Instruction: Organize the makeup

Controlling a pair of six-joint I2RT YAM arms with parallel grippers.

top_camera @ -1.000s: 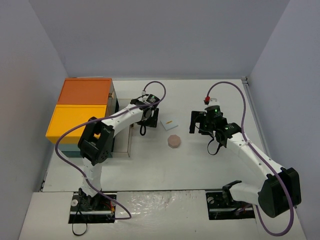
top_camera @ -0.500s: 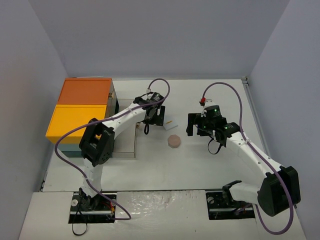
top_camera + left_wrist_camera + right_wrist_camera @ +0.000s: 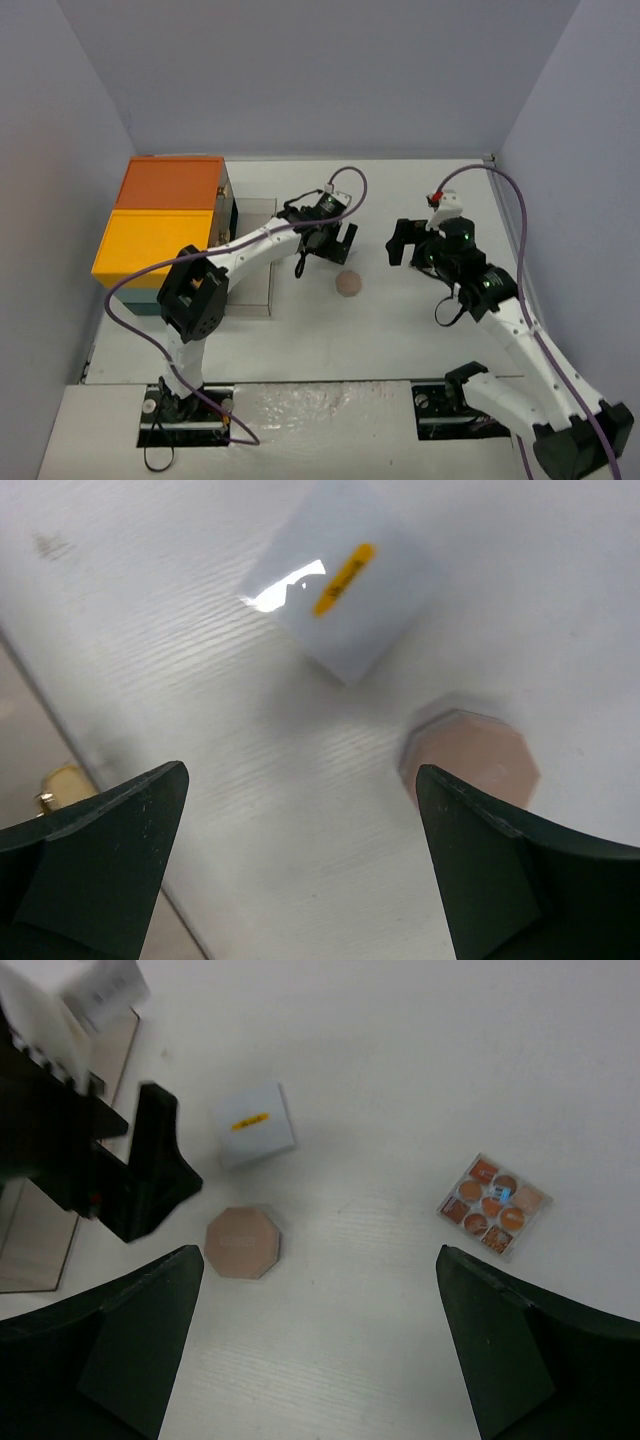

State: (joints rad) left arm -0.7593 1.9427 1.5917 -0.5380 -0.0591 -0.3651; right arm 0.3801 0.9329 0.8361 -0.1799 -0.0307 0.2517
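- At the left end effector [image 3: 300,775]: spread wide, gripping nothing, hovering over the surface [image 3: 400,1360].
- Directly below and just ahead of it: white card [image 3: 340,580], lying flat. Toward its right finger: octagonal pink compact [image 3: 470,760], near the card but apart from it.
- At the right end effector [image 3: 320,1260]: likewise wide apart and empty, held higher up.
- Below it, toward its left finger: the same card and compact. Off toward its right finger, well apart from both: pinkish palette [image 3: 493,1206] of small round pans.
- Well off beyond the left end effector's wrist: orange, yellow and teal drawer box [image 3: 165,215], one drawer pulled open; contents impossible to tell.
- Judged as partway at best: three pieces loose on the surface, none in hand.
- Left to do, by that reading: gripping and stowing each of the three in turn, most likely starting with the card or compact nearest the left end effector.
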